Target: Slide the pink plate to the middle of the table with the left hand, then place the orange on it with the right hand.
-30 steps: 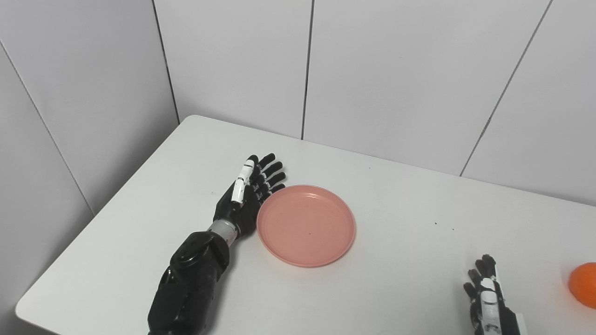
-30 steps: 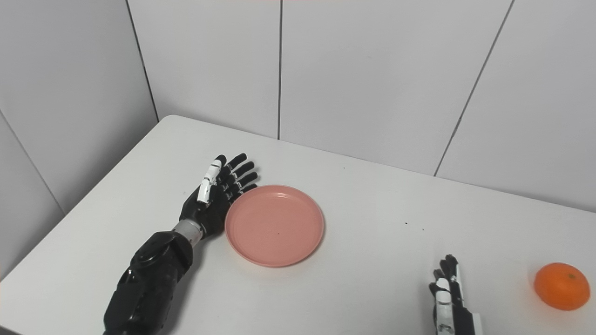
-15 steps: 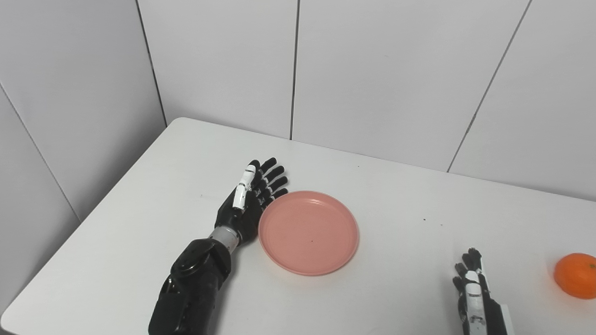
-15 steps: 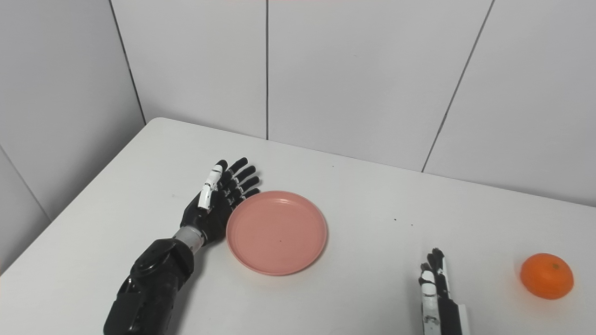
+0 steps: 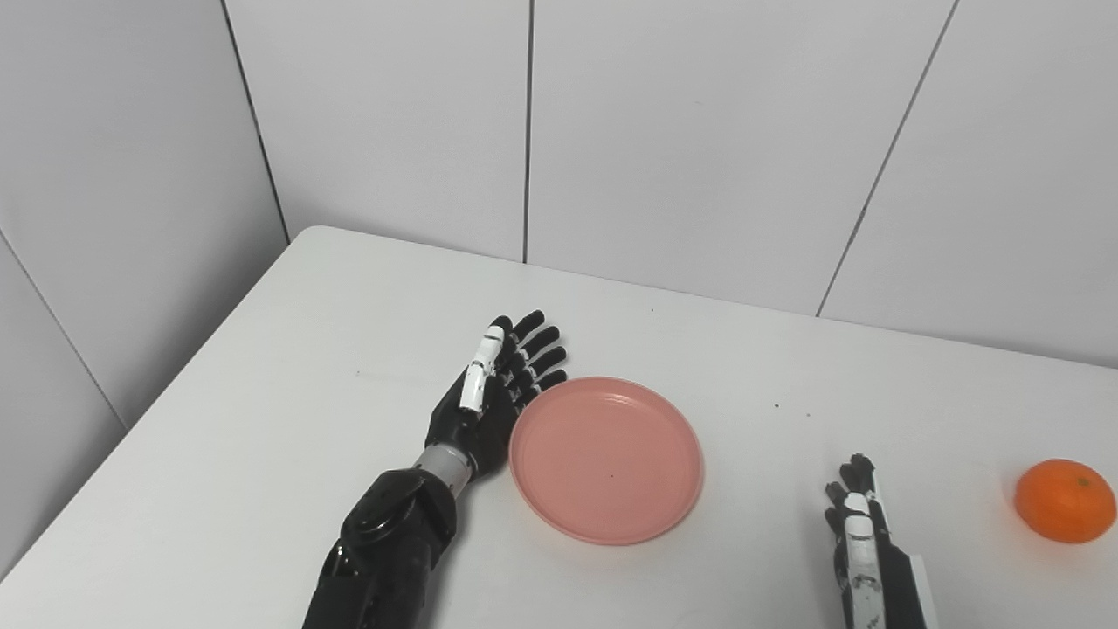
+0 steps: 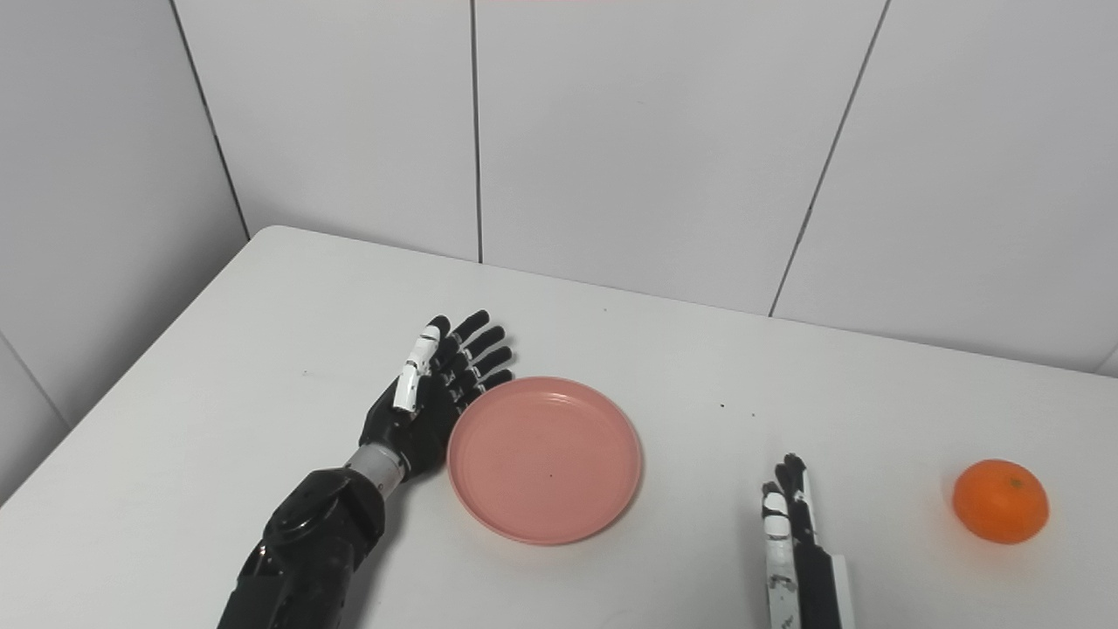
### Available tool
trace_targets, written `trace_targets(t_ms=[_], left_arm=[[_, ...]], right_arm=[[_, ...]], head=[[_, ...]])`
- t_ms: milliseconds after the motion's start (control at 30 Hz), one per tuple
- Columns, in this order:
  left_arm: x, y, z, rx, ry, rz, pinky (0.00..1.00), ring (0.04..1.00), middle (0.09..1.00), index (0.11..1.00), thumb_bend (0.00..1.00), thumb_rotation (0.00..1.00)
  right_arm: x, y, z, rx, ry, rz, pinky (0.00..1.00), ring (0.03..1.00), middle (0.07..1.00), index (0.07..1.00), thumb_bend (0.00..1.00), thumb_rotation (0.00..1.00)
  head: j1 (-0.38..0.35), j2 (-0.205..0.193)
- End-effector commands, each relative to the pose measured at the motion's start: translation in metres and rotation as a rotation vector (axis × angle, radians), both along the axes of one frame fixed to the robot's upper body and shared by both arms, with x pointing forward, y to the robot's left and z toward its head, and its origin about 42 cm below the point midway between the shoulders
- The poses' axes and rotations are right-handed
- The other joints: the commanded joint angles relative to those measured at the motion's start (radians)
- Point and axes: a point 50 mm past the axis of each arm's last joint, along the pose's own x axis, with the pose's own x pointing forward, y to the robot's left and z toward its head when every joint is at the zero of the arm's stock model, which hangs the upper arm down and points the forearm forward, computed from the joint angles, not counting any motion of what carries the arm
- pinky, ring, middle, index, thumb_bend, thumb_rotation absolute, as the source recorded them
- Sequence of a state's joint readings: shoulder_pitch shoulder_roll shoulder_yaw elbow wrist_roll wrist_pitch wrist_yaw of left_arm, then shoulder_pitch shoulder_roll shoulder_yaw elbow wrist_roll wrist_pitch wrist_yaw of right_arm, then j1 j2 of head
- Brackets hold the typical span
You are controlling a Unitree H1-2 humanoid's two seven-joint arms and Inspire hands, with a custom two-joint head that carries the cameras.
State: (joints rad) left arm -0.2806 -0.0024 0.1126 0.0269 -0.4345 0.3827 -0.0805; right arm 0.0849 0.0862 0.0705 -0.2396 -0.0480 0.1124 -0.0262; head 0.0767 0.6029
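The empty pink plate (image 5: 607, 460) lies flat on the white table (image 5: 262, 419), left of its middle. My left hand (image 5: 491, 395) stands on edge against the plate's left rim, open, fingers straight and pointing away from me, palm toward the plate. The orange (image 5: 1065, 501) rests on the table at the far right. My right hand (image 5: 859, 540) is low near the front edge, between plate and orange, fingers extended and holding nothing, well clear of both.
Grey panelled walls (image 5: 699, 131) rise behind the table and along its left side. The table's rounded far-left corner (image 5: 301, 231) and left edge are in view. Bare tabletop lies between the plate and the orange.
The camera has panned right, bringing the whole orange into view. My left hand and the plate have slid a little to the right across the table. The right hand has barely moved.
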Motion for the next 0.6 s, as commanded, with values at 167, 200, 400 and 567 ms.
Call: trace_targets(t_ms=[167, 200, 400, 567], left_arm=[[-0.007, -0.031, 0.001, 0.004, -0.002, -0.047, 0.9, 0.908, 0.917, 0.909, 0.4, 1.0], [-0.008, -0.035, 0.0, 0.003, 0.0, -0.05, 0.9, 0.908, 0.916, 0.908, 0.4, 1.0], [-0.014, -0.052, -0.003, 0.005, 0.014, -0.059, 0.9, 0.902, 0.914, 0.905, 0.39, 1.0], [-0.018, -0.061, -0.003, 0.004, 0.015, -0.078, 0.9, 0.908, 0.921, 0.913, 0.39, 1.0]], right_arm=[[0.005, 0.011, 0.017, -0.01, -0.039, -0.003, 0.99, 0.969, 0.983, 0.986, 0.4, 1.0], [0.005, 0.013, 0.017, -0.014, -0.037, -0.005, 0.99, 0.967, 0.982, 0.985, 0.4, 1.0], [0.005, 0.018, 0.021, -0.001, -0.036, -0.008, 1.0, 0.969, 0.987, 0.986, 0.4, 1.0], [0.005, 0.021, 0.023, 0.004, -0.028, -0.012, 1.0, 0.973, 0.992, 0.988, 0.39, 1.0]], head=[[-0.027, 0.022], [-0.037, 0.027], [-0.056, 0.041], [-0.069, 0.052]])
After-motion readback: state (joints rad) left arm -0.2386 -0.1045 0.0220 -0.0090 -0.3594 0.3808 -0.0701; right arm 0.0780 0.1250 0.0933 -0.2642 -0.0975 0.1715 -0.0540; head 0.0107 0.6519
